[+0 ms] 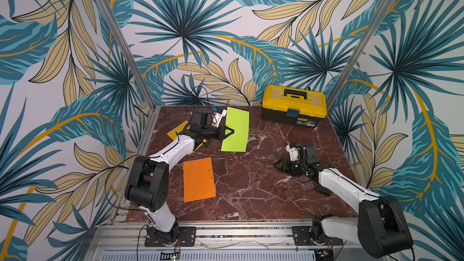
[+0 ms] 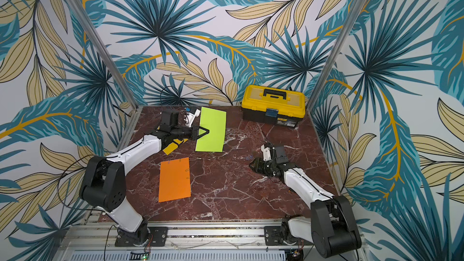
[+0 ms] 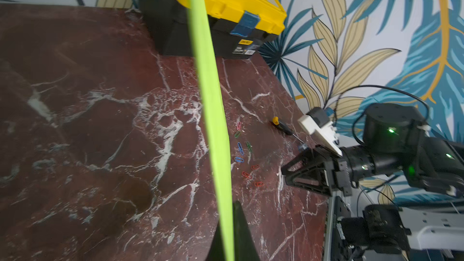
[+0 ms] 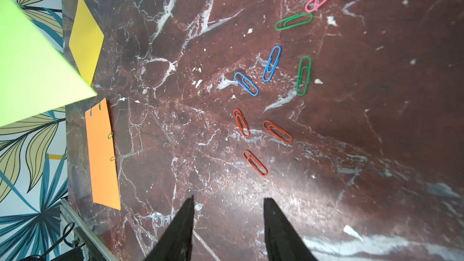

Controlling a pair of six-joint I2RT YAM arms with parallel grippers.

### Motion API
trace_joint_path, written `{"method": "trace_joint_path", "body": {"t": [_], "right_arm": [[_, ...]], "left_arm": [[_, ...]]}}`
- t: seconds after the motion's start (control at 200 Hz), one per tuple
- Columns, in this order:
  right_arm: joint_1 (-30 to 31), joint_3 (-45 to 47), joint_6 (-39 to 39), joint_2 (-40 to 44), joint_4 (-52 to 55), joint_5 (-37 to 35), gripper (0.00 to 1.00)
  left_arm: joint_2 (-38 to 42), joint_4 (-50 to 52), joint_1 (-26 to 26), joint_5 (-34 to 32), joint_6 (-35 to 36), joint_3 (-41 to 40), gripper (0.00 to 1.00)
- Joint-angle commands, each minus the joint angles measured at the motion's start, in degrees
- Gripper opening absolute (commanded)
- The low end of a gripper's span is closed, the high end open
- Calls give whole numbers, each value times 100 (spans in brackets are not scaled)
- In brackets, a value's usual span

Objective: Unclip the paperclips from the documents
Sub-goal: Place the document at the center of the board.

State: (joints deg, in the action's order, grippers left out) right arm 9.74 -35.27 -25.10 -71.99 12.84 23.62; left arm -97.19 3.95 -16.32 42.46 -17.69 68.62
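Loose paperclips (image 4: 271,64), clipped orange sheet (image 1: 199,180), raised green sheet (image 1: 237,126)

lime green sheet (image 3: 209,101) edge-on, coloured paperclips (image 3: 240,148) beyond

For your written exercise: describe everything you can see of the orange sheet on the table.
The orange sheet is a plain, uncreased paper rectangle lying flat on the marble table, towards its near left part. Four small paperclips are clipped on its edges: two on one short edge, two on one long edge. Nothing else touches it.

White-shelled left arm (image 1: 173,146) and right arm (image 1: 346,184), black joint housings (image 1: 148,184), black cables (image 3: 376,86), triangular black right gripper (image 4: 229,198).
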Motion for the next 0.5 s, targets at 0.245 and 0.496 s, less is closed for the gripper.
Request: {"method": "trace_joint_path", "body": {"t": [0.245,0.496], "right_arm": [[-5,-116,93,386,426,309,50],[-7,-339,126,440,586,437,50]], "left_arm": [[-752,-307,674,-1251,-1041,296,0],[-1514,-307,1156,-1452,-1488,708,0]]}}
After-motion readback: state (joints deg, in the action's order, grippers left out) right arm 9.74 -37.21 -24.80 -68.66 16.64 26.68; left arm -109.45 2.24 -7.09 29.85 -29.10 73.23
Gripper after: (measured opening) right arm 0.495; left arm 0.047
